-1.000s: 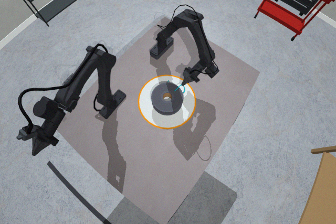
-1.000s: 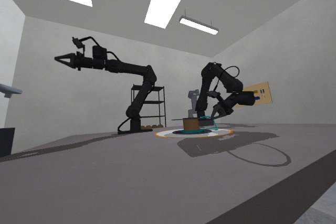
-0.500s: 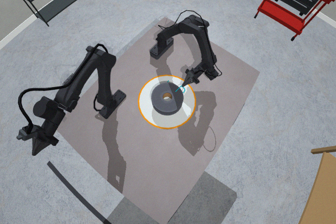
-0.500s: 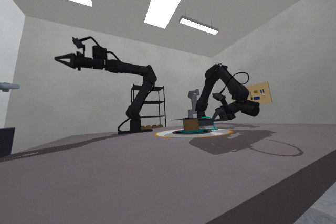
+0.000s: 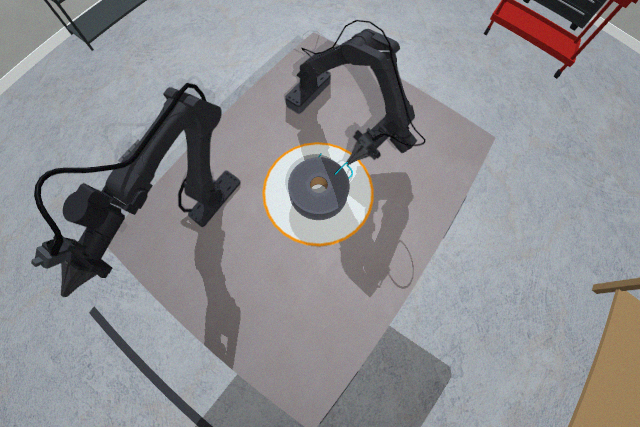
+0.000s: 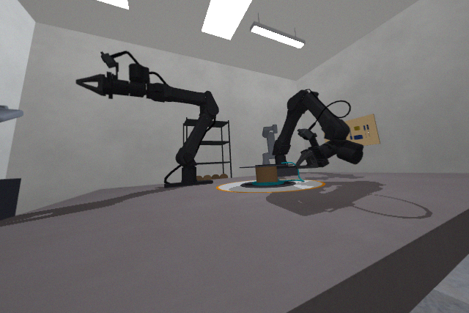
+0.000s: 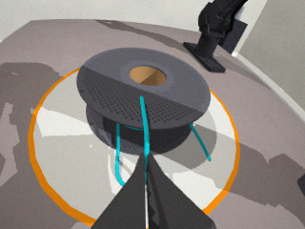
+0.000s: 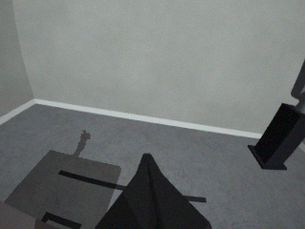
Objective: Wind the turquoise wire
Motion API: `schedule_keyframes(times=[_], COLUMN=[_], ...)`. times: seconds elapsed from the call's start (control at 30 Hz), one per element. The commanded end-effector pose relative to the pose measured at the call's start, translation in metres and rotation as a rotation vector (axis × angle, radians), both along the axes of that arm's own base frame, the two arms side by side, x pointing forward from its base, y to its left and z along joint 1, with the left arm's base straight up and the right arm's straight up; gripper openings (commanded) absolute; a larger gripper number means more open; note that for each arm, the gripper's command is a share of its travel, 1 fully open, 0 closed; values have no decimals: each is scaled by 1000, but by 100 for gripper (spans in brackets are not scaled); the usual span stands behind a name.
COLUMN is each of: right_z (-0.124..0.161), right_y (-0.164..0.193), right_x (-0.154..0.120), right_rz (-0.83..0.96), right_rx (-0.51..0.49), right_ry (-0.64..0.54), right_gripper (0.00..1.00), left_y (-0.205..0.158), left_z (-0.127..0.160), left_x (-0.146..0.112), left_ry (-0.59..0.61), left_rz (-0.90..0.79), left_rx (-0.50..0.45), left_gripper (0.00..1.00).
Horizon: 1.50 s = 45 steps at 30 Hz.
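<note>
The reel [image 5: 310, 202] [image 6: 266, 174] [image 7: 107, 81] lies flat, dark flanges above and below a tan core, inside the orange painted ring [image 5: 264, 192] [image 7: 31, 138]. The turquoise wire [image 5: 341, 168] [image 6: 298, 174] [image 7: 144, 121] shows around the foot of the core in the exterior view. It leaves the reel, loops outside the flange and rises to my left gripper [image 5: 349, 161] [image 6: 297, 166] [image 7: 147, 155], which is shut on it just beyond the flange's edge. Its free end sticks out over the upper flange. A short tail [image 7: 200, 143] sticks out at another side. My right gripper [image 5: 64, 294] [image 6: 78, 81] [image 8: 146, 157] is shut and empty, high beyond the table's edge.
The table top [image 5: 289, 298] [image 6: 182, 248] carries both arm bases. The right arm's base [image 5: 214, 199] stands left of the ring in the top view, the left arm's base [image 5: 308, 92] above it. Arm shadows cross the table. Shelves [image 5: 111, 9] and a red cart [image 5: 537, 32] stand far off.
</note>
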State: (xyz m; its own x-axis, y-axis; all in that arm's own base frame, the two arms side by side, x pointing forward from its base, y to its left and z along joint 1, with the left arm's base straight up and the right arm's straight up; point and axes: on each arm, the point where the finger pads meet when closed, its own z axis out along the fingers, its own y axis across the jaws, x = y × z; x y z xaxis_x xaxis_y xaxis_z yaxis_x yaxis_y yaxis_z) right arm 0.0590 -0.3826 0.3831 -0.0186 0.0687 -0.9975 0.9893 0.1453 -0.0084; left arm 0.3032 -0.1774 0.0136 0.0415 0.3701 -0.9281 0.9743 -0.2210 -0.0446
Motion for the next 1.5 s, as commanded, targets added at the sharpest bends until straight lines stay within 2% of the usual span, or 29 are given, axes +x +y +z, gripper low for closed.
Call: schedule_keyframes(times=[0.0, 0.43, 1.1, 1.47], right_z=[24, 24, 24, 24], right_y=[5, 5, 5, 5], right_x=[-1, -1, -1, -1], right_rz=[5, 5, 5, 5], right_rx=[-69, -69, -69, -69], right_ry=[-19, -19, -19, -19], right_gripper=[0, 0, 0, 0], left_y=[1, 2, 4, 4], left_z=[10, 7, -33, -34], left_x=[12, 14, 15, 10], left_ry=[-22, -19, -6, -4], left_rz=[22, 23, 29, 29], left_rx=[-35, -35, -32, -31], left_gripper=[0, 0, 0, 0])
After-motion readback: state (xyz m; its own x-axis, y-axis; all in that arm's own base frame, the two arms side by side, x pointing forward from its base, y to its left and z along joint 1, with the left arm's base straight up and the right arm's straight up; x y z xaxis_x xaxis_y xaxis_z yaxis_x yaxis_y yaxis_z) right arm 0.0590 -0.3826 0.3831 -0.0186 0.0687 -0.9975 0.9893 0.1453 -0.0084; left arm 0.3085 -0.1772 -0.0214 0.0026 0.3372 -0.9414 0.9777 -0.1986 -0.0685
